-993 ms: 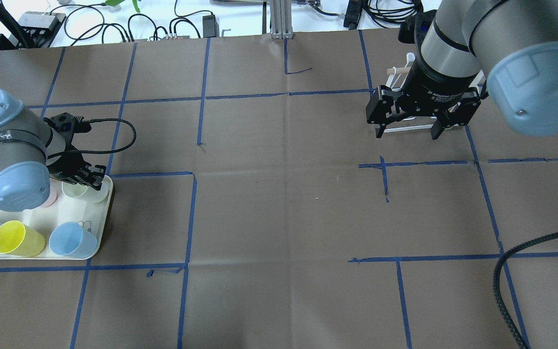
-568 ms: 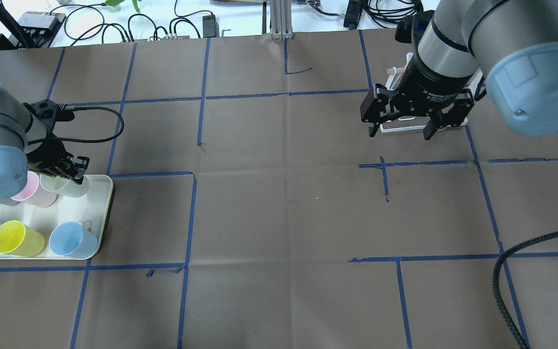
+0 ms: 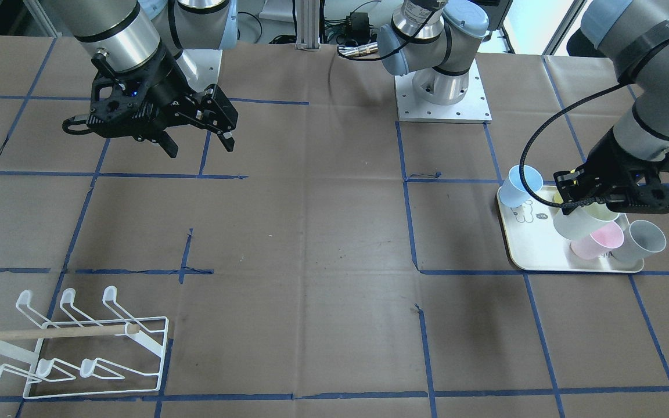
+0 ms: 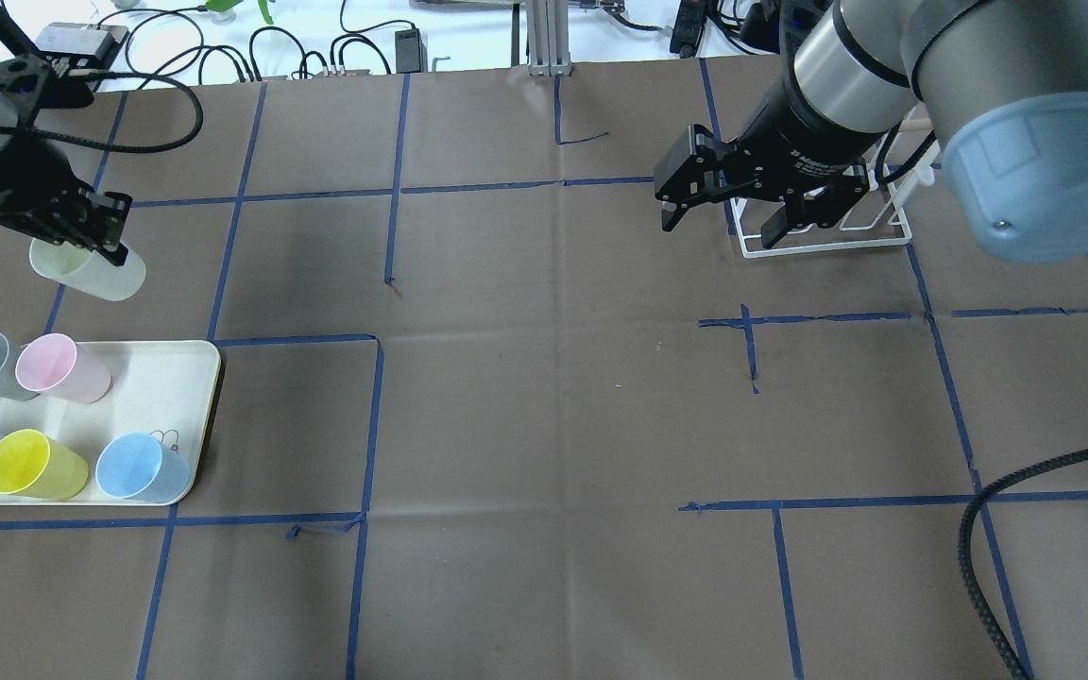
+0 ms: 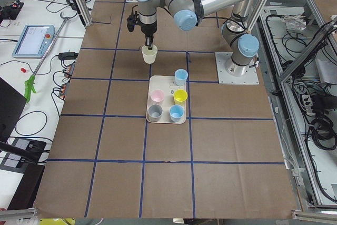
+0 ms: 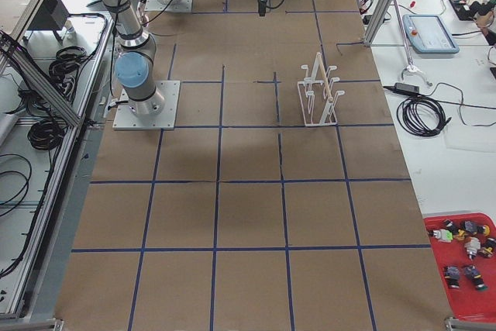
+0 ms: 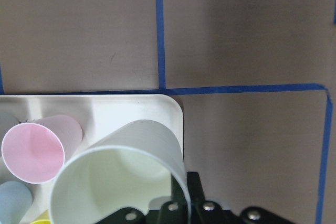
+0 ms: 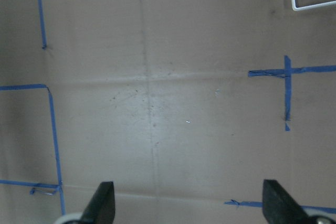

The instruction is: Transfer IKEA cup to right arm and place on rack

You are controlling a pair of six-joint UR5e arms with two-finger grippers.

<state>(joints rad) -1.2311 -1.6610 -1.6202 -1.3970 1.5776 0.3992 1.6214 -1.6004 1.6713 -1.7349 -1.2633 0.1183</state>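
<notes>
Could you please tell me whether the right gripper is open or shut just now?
Open: the right gripper has its fingers spread wide, with only bare brown table between them; it holds nothing.

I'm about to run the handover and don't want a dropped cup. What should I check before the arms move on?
1. Grip on the pale cup by the left end effector: ok, a finger clamps its rim in the left wrist view.
2. Held cup apart from the tray and its five cups: ok, it hangs in the air beyond the tray.
3. Receiving side, the right end effector open: ok, fingers spread wide.
4. End effectors within handover range: not ok, far apart across the table.
5. Prongs of the rack free: ok, no cup hangs on it.
6. Grip firmness: cannot tell.
</notes>
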